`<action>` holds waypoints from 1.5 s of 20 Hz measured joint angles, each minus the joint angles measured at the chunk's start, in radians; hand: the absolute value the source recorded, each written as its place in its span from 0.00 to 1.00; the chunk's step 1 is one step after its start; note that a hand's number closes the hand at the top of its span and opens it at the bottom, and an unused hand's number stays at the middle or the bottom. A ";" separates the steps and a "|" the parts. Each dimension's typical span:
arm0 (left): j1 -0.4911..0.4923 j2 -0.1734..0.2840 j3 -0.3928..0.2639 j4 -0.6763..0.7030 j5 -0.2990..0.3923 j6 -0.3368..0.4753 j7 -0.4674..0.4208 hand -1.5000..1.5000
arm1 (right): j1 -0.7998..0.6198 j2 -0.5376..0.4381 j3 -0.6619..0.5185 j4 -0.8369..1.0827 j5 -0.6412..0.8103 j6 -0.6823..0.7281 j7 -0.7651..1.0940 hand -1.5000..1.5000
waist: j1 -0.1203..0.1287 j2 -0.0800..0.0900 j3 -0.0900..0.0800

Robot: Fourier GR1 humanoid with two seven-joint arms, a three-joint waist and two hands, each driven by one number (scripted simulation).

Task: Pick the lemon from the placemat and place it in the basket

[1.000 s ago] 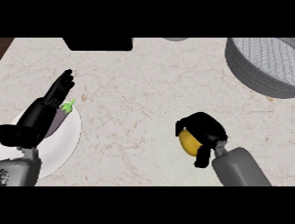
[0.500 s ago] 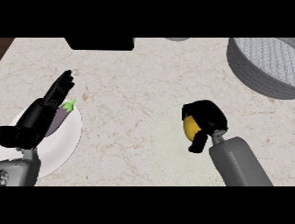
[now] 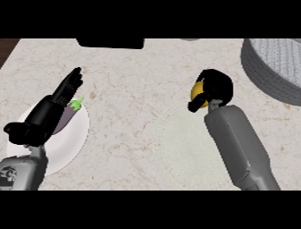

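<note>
Lemon (image 3: 197, 91) wrapped in curled fingers of right hand (image 3: 212, 89), above counter, only a yellow sliver showing, so long axis and pointing cannot be told. Basket (image 3: 271, 76) up and to the right, near that hand. Left hand (image 3: 50, 112) straight-fingered, resting over white plate (image 3: 73, 143)

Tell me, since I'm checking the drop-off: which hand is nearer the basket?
Right. The right hand, curled round the lemon, is left of the basket; the left hand rests over the plate, far left.
</note>
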 measured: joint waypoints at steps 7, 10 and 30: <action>-0.013 -0.006 0.003 0.011 0.004 0.001 0.004 0.50 | -0.149 0.004 -0.037 0.045 -0.156 -0.290 0.010 1.00 | -0.001 -0.005 0.001; -0.008 -0.002 0.008 0.013 0.006 -0.002 0.003 0.50 | -0.188 0.005 -0.008 0.008 -0.191 -0.418 0.009 1.00 | -0.008 -0.009 0.000; 0.034 0.009 0.035 0.001 0.006 -0.012 -0.012 0.50 | -0.488 -0.149 -0.072 0.045 -0.061 -0.453 0.272 1.00 | -0.037 -0.013 -0.001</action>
